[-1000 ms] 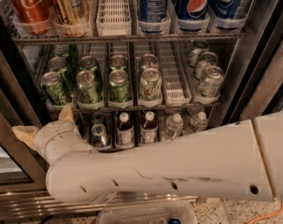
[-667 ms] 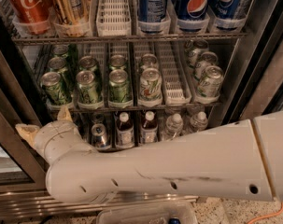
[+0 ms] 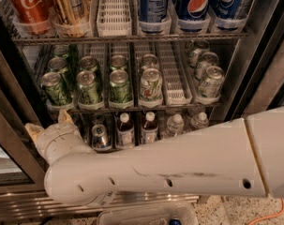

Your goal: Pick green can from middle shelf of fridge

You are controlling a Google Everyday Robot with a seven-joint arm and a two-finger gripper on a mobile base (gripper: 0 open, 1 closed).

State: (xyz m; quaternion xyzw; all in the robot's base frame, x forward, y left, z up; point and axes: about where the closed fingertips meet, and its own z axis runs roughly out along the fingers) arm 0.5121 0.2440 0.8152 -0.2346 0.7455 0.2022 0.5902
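The fridge (image 3: 265, 74) stands open in front of me. Its middle shelf (image 3: 132, 108) holds lanes of dark-green cans at the left; the front ones are the green can (image 3: 55, 89) and two alike (image 3: 89, 87) (image 3: 119, 86). My gripper (image 3: 48, 122) is at the lower left, just below the shelf's front edge and under the leftmost green can. Its two beige fingertips (image 3: 32, 129) stand apart with nothing between them. It touches no can. My white arm (image 3: 179, 165) crosses the bottom of the view and hides the fridge base.
Paler white-and-green cans (image 3: 151, 84) (image 3: 210, 81) stand on the same shelf to the right. The rack above holds red cola cans (image 3: 26, 3) and blue cola cans (image 3: 198, 3). Bottles (image 3: 125, 131) stand on the rack below. A clear container (image 3: 146, 214) lies on the floor.
The gripper has partly closed its fingers and hardly moved, coming no closer to the front edge of the middle shelf. The cans have not moved.
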